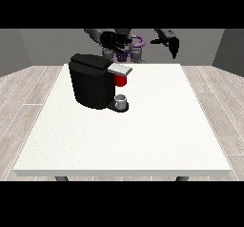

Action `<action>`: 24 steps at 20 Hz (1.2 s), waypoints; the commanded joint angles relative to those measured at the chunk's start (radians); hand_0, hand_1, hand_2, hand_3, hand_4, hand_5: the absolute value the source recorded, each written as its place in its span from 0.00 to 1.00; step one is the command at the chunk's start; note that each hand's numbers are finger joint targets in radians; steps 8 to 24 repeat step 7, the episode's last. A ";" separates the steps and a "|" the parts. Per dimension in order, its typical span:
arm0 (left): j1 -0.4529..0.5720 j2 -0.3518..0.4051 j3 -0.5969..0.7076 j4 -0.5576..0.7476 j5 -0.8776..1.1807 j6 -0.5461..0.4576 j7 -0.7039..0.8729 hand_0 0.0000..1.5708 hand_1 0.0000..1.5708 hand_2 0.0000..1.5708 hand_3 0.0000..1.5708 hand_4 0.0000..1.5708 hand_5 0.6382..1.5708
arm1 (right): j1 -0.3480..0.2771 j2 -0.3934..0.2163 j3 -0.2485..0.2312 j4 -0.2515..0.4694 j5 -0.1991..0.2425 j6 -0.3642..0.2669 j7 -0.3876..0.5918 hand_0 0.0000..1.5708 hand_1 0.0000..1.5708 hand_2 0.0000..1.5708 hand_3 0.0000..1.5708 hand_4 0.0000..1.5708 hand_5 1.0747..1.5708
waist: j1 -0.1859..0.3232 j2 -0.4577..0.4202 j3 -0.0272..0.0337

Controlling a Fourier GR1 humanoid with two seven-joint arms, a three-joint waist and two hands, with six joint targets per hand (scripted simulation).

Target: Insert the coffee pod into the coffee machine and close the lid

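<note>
The black coffee machine point(90, 80) stands on the left half of the white table point(143, 135). Its silver lid point(119, 69) juts out to the right, roughly level. Under the lid is a red thing at the machine point(121, 80). A small grey thing point(121, 101) stands on the machine's base below it; I cannot tell whether it is the pod. The hand at the view's left point(114, 41) hovers above and behind the machine with its fingers spread, holding nothing. The hand at the view's right point(168, 42) hangs in the air past the table's far edge, fingers relaxed and empty.
The robot's torso point(133, 47) is behind the table's far edge. Bare white tabletop spreads to the right of the machine and towards the front edge. Wooden floor surrounds the table.
</note>
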 commanded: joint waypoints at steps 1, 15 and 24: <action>0.033 -0.021 -0.010 0.025 -0.007 0.012 -0.031 0.00 0.00 0.00 0.00 0.12 1.00 | 0.128 0.035 0.083 -0.067 -0.078 0.007 -0.077 0.00 0.00 0.00 0.00 0.22 1.00 | -0.030 -0.059 0.0001; 0.088 -0.017 -0.001 0.042 -0.008 0.022 -0.019 0.00 0.00 0.00 0.00 0.12 1.00 | 0.399 0.037 0.169 -0.143 -0.196 -0.061 -0.135 0.00 0.00 0.00 0.00 0.10 1.00 | -0.091 -0.150 0.0005; 0.088 -0.017 -0.001 0.042 -0.008 0.022 -0.019 0.00 0.00 0.00 0.00 0.12 1.00 | 0.399 0.037 0.169 -0.143 -0.196 -0.061 -0.135 0.00 0.00 0.00 0.00 0.10 1.00 | -0.091 -0.150 0.0005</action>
